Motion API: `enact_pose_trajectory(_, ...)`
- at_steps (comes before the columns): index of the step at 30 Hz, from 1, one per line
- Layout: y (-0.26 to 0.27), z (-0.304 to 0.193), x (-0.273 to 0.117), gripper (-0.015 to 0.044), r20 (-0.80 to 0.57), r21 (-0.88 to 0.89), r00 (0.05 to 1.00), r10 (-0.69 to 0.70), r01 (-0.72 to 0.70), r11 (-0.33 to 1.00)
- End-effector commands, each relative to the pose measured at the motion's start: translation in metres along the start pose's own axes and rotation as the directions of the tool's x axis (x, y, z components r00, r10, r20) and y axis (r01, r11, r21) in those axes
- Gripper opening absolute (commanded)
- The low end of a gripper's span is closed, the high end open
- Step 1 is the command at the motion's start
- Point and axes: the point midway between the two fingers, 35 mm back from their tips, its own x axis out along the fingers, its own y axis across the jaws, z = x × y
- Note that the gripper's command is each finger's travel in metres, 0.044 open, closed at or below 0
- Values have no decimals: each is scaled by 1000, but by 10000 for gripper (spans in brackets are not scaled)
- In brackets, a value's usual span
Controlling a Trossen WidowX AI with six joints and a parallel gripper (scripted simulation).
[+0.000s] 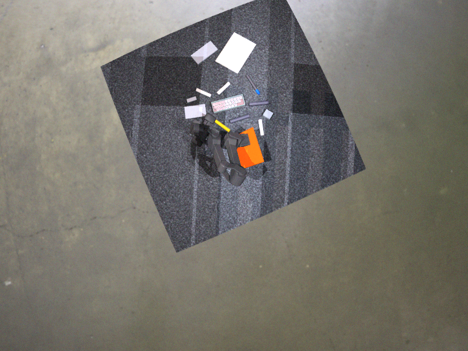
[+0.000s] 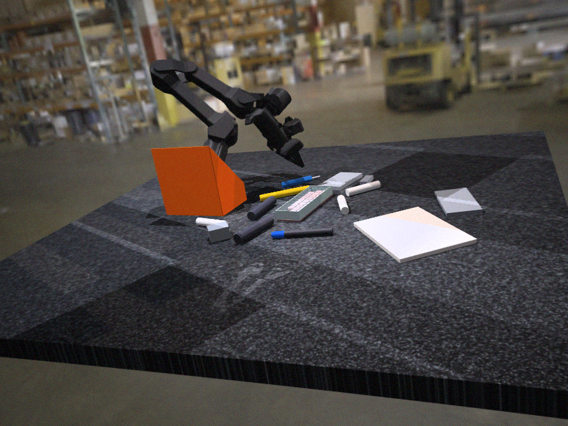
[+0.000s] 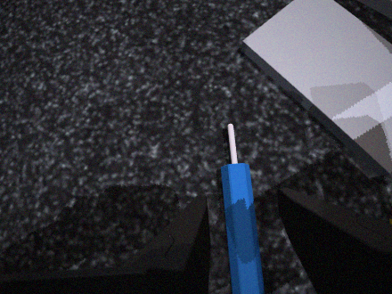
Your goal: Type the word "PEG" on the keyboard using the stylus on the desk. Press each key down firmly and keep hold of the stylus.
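The blue stylus (image 2: 296, 182) (image 3: 243, 227) lies flat on the desk, its thin pale tip pointing up the wrist view. In the top view the arm hides it. My gripper (image 2: 301, 164) (image 3: 241, 201) is partly open and empty. It hangs above the stylus, tilted, and in the wrist view the stylus handle runs between the two dark fingers without touching them. The keyboard (image 1: 227, 102) (image 2: 304, 202) lies in a raised pale green frame, with pinkish keys. It is outside the wrist view, and its letters are too small to read in the top and exterior views.
A grey slab (image 1: 192, 111) (image 2: 344, 179) (image 3: 303, 53) lies beyond the stylus tip. A yellow rod (image 1: 222, 125) (image 2: 284, 193) lies between stylus and keyboard. Dark rods (image 1: 239, 118) (image 2: 253, 230) flank the keyboard. A tall orange block (image 1: 256, 151) (image 2: 188, 181) stands beside the arm base.
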Motion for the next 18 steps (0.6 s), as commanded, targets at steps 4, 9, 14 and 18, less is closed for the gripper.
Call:
enact_pose_trajectory(4,-3,-5,3,150,-7,12,1000,-8,8,1000)
enact_pose_trajectory(9,-3,-6,6,150,-7,12,1000,-8,8,1000)
enact_pose_trajectory(14,-3,-8,8,150,-7,12,1000,-8,8,1000)
enact_pose_trajectory(18,-3,-9,9,150,-7,12,1000,-7,8,1000)
